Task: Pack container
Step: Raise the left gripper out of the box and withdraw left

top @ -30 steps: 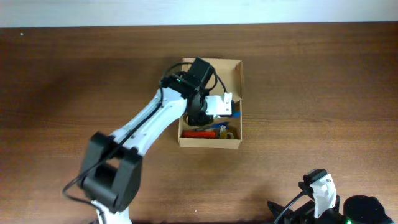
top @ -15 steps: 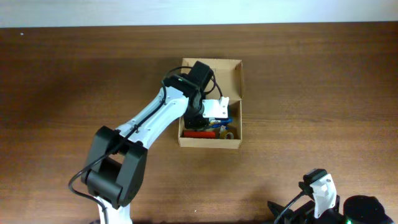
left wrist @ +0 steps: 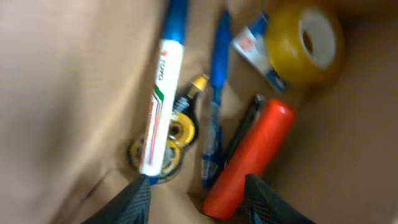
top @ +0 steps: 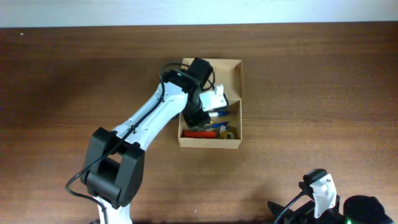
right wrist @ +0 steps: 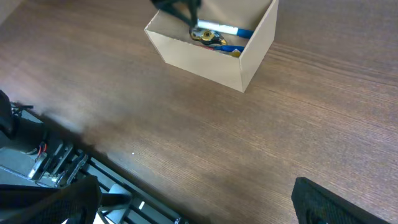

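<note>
The container (top: 209, 142) is an open tan cardboard box in mid-table. My left gripper (top: 210, 102) reaches down into it, open and empty. In the left wrist view my fingers (left wrist: 199, 202) hover above the box floor (left wrist: 74, 74). Below them lie a white and blue marker (left wrist: 163, 106), a blue pen (left wrist: 214, 106), a red marker (left wrist: 252, 155), a yellow tape roll (left wrist: 305, 40) and a small yellow and black roll (left wrist: 177, 134). My right gripper (top: 320, 193) is open and empty at the near right, far from the box (right wrist: 199, 59).
The box's flap lid (top: 211, 63) stands open on the far side. Brown wooden table (top: 311, 93) surrounds the box. The left arm (top: 143, 127) slants across the table from the near left. The right arm's base frame (right wrist: 37, 162) shows at the near edge.
My left gripper has shifted a little toward the left side of the box while staying inside it. The right arm has not moved.
</note>
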`<state>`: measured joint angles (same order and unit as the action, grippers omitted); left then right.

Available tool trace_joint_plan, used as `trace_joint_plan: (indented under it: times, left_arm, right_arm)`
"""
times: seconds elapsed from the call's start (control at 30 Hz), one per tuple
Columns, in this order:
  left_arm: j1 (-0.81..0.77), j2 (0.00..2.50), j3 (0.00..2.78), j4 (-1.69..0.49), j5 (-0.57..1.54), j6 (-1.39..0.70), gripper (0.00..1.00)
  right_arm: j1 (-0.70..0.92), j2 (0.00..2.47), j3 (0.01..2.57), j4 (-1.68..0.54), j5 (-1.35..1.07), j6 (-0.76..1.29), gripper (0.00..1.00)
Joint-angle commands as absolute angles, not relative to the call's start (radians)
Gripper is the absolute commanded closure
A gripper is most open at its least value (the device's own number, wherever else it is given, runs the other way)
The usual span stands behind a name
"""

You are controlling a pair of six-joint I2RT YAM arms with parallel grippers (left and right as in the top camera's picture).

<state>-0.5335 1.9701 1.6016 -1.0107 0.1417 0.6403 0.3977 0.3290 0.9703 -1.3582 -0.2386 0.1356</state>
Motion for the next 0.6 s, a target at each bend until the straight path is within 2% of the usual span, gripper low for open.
trace_joint_plan:
  times: [0.0, 0.07, 0.23, 0.57]
  left_arm:
    - [-0.527, 1.885, 1.654, -1.011, 0.141, 0.482, 0.58]
    - [-0.527, 1.848, 1.672, -1.007, 0.141, 0.424, 0.61]
    - [-0.515, 1.750, 1.683, -1.008, 0.080, 0.252, 0.61]
    - [-0.345, 1.621, 1.683, -1.007, 0.136, 0.194, 0.60]
  right_arm:
    - [0.391, 0.327, 0.971, -1.356, -0.252, 0.144, 0.01]
    - [0.391, 0.327, 0.971, -1.356, -0.252, 0.144, 0.01]
    - [0.391, 0.327, 0.971, -1.356, -0.252, 0.144, 0.01]
    - [0.391, 0.327, 0.971, -1.356, -0.252, 0.144, 0.01]
